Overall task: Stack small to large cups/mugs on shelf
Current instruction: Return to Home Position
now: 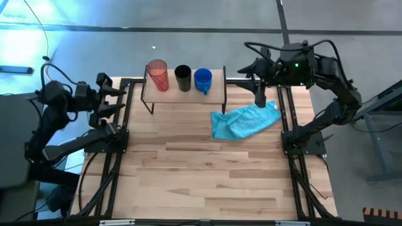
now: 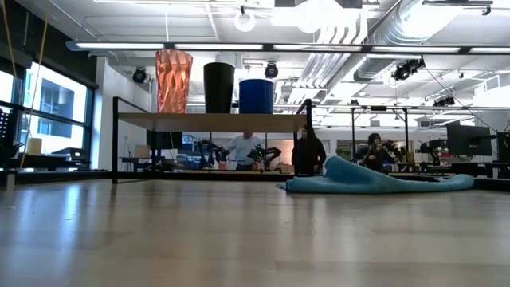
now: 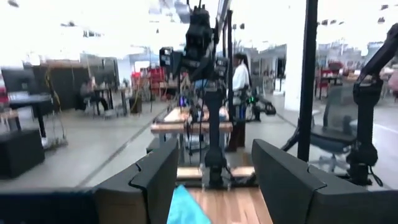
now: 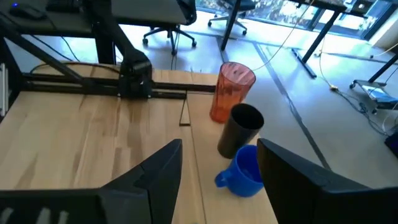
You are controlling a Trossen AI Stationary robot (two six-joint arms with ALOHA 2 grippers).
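Observation:
The shelf point(image 1: 217, 86) stands at the table's far edge on thin black legs. Three vessels stand upright on it in a row: the orange-red tumbler point(image 1: 157, 75) on the left, the black cup point(image 1: 183, 78) in the middle, the blue mug point(image 1: 203, 80) on the right. The low view shows the tumbler point(image 2: 173, 80), black cup point(image 2: 218, 88) and blue mug point(image 2: 256, 96) side by side, none inside another. My right gripper point(image 4: 217, 180) is open, raised to the right of the shelf and pointing at the blue mug point(image 4: 244, 171). My left gripper point(image 1: 119, 100) is open at the table's left edge.
A crumpled light-blue cloth point(image 1: 245, 120) lies on the tabletop to the right of the shelf, under my right arm. Black frame rails point(image 1: 120, 125) run along both table sides. The near half of the butcher-block top point(image 1: 201, 176) is bare wood. People show in the room behind.

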